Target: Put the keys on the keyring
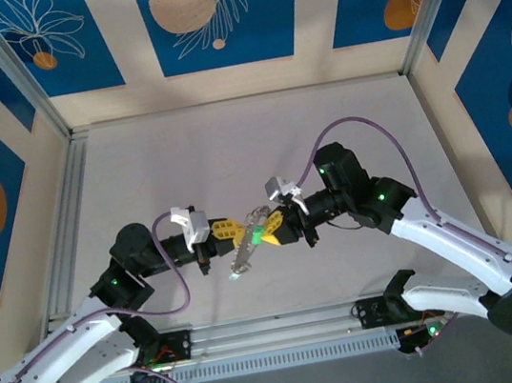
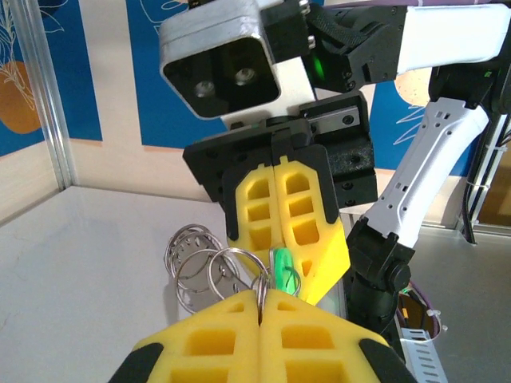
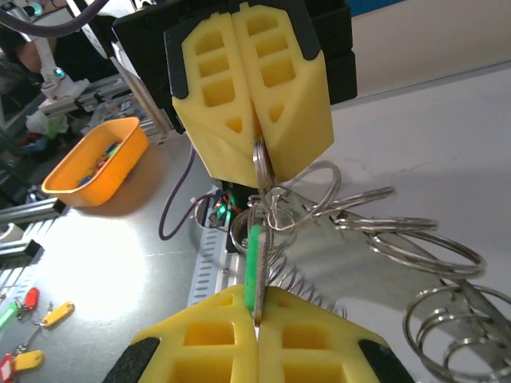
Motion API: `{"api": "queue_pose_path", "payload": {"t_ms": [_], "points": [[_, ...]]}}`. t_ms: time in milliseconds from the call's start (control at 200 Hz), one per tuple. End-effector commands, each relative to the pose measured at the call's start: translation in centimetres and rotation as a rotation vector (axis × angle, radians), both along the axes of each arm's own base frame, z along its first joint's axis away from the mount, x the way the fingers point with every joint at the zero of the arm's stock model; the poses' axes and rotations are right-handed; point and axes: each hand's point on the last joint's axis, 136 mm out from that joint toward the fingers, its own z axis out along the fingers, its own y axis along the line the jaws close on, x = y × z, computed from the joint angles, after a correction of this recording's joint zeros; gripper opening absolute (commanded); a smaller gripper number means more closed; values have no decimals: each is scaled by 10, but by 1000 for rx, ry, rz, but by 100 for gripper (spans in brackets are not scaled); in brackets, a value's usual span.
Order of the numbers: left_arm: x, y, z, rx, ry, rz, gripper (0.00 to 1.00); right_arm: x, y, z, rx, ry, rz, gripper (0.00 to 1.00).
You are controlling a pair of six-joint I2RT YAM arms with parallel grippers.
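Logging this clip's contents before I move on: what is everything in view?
key: 1, green head, pinched in the right gripper
keyring: 1 bunch of linked silvery rings, one ring pinched in the left gripper
tray: 1, orange, off the table, small coloured bits inside
loose tags: a few, red and yellow, near the tray
table: 1, pale grey
left gripper: yellow fingers, shut
right gripper: yellow fingers, shut

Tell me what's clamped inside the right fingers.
The green key stands pinched between the shut right fingers, its top close to the keyring held by the left fingers. Its lower end is buried between the fingers, so unseen.
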Motion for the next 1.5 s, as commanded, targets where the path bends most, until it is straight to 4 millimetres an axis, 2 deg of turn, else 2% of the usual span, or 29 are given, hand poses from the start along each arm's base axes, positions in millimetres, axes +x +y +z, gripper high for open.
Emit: {"api": "queue_pose_path", "payload": {"t_ms": [0,195,285,380,505,775,845,1050,1271,1416,1496], "points": [[12,6,9,-25,-36,71,0,-9,-8,-2,-16,-71,4,0],[23,2,-3,15,-20,108,0,-18,-6,11,5,-51,64,0],[26,1,-7,26,-16,116,0,-12,-2,12,-13,-51,45,0],[29,2,-12,43,-14,136,0,10,-1,3,-100,-108,-84,0],[33,5,-16,61,-17,162,0,46,-9,-11,-252,-128,-282,0],[34,6,-16,65,-27,175,0,74,-17,-42,-436,-85,-407,0],[35,7,-18,74,-23,185,0,78,-20,-39,-440,-101,-432,0],[42,10,-25,93,-7,228,0,78,-18,-11,-349,-172,-431,0],[52,13,-32,117,11,285,0,80,-18,-1,-364,-297,-449,0],[52,9,-32,113,25,269,33,80,-8,5,-365,-354,-419,0],[54,10,-33,112,30,278,42,85,-5,7,-368,-367,-419,0]]}}
